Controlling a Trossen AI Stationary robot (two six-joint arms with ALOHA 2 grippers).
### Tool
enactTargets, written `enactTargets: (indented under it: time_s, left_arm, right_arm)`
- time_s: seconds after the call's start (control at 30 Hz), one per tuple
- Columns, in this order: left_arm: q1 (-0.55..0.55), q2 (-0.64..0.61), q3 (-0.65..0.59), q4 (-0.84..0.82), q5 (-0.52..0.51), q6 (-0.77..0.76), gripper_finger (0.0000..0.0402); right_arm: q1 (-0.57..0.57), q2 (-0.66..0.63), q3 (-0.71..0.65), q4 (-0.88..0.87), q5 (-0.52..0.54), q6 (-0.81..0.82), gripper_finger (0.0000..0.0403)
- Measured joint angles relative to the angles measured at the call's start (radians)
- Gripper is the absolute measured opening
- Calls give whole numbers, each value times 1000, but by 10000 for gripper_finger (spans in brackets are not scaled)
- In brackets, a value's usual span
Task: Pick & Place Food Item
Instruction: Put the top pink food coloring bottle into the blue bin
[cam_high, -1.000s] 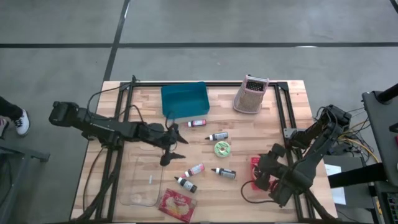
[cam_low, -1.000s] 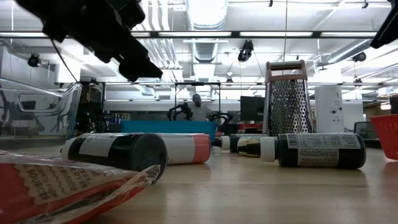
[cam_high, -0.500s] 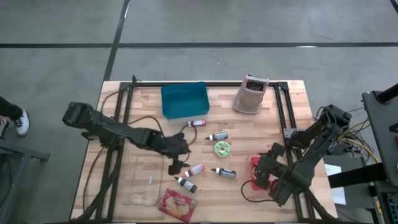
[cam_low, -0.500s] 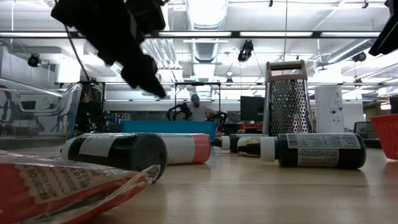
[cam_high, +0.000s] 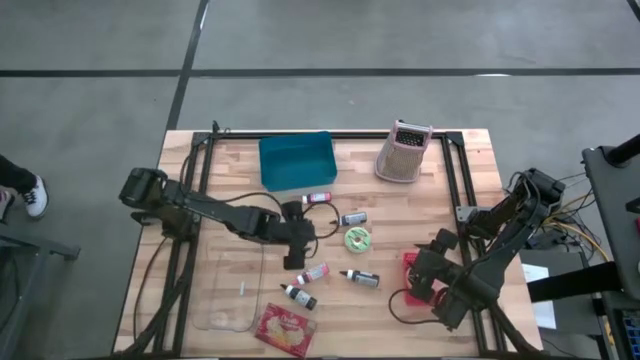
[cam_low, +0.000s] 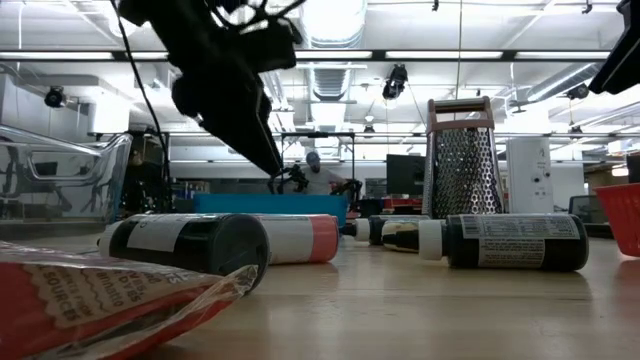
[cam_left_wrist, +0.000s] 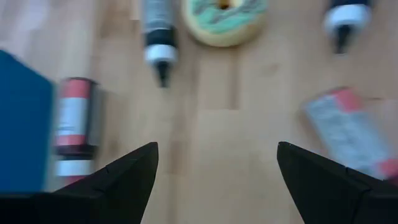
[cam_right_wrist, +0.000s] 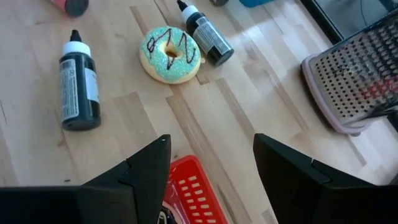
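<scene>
Beside the blurred donut (cam_left_wrist: 225, 22), the left hand (cam_left_wrist: 214, 177) hovers open.

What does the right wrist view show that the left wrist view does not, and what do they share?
Only the right wrist view shows the grater and the red basket, which lies just ahead of the open right tool.

The left wrist view shows more of the blue bin, the red-capped bottle lying beside it, and a blurred pink-ended bottle. The left tool is open above bare wood.

Both show the green-frosted donut with dark bottles lying either side of it on the wooden table.
</scene>
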Motion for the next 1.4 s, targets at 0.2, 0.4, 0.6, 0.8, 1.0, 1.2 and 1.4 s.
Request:
enactTargets:
  time_s: [0.2,0.4,0.6,0.8,1.0,1.2,1.4]
  left_arm:
    - [96,14,-9,-10,-27,79,330]
    - [169,18,-8,-8,-21,165,330]
    - [218,27,-9,-5,55,224,330]
    - [255,76,-9,-10,64,235,330]
    - [274,99,-9,-10,28,243,330]
    - [294,133,-10,10,24,251,330]
    - [303,140,-10,33,19,273,330]
  right_arm:
    - [0,0,0,0,9,-16,226]
    - [0,0,0,0,9,-23,226]
    - [0,0,0,0,9,-30,226]
    - [0,0,0,0,32,-30,226]
    - [0,0,0,0,35,-30,226]
    - [0,0,0,3,35,-30,226]
    - [0,0,0,4,35,-30,226]
